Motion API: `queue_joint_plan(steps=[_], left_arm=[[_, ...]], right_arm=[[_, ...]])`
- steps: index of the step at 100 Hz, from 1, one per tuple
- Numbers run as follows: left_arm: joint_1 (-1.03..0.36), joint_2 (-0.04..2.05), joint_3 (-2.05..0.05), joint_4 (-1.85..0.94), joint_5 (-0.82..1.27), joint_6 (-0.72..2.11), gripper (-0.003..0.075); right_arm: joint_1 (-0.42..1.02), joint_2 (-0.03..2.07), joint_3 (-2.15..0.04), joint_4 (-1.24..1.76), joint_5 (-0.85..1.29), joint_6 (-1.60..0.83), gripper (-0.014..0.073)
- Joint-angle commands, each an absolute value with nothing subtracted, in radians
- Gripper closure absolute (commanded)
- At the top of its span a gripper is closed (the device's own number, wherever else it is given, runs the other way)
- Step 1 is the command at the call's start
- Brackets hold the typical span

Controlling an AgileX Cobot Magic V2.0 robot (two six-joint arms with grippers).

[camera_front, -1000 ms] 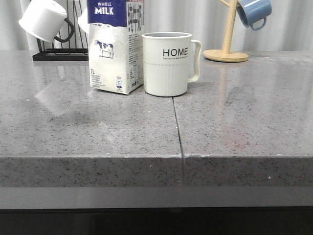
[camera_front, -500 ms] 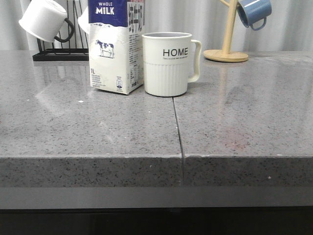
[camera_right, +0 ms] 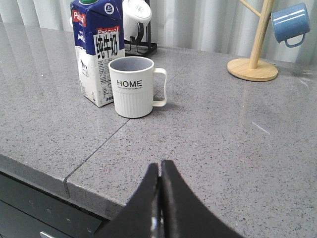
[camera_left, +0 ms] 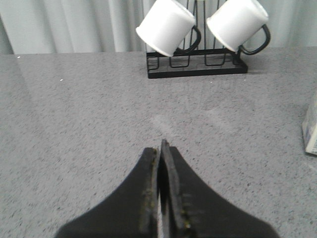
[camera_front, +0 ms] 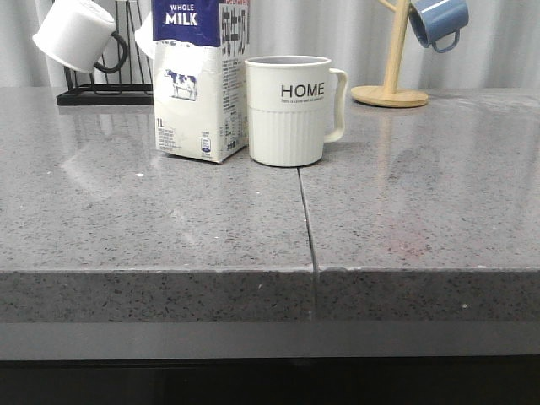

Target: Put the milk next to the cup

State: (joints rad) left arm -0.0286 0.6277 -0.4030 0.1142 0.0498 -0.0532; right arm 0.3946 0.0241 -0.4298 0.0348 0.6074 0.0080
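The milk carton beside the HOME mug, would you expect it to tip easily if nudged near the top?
Probably yes: the milk carton stands tall on a narrow base. Its dented front face suggests soft, yielding walls. The cup alongside would likely stop a fall toward it.

The milk reads "WHOLE MILK", "1L", "Pascual"; the cup reads "HOME".

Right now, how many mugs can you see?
4: the HOME cup beside the milk; two white mugs on the black rack; a blue mug on the wooden stand. Others may be hidden.
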Motion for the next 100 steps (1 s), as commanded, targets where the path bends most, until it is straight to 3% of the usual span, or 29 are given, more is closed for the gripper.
queue_joint_plan(steps=[1,77,100], left_arm=[[-0.016,0.590,-0.405,0.101,-0.016,-0.063,0.0741],[-0.011,0.265,-0.096,0.101,-0.184,-0.063,0.0741],[-0.010,0.109,-0.039,0.022,-0.064,0.024,0.0741]], right_arm=[[0.393,0.037,-0.453,0.029,0.532,0.000,0.0659],[0.393,0.037,-0.453,0.029,0.532,0.000,0.0659],[0.393,0.037,-0.453,0.029,0.532,0.000,0.0659]])
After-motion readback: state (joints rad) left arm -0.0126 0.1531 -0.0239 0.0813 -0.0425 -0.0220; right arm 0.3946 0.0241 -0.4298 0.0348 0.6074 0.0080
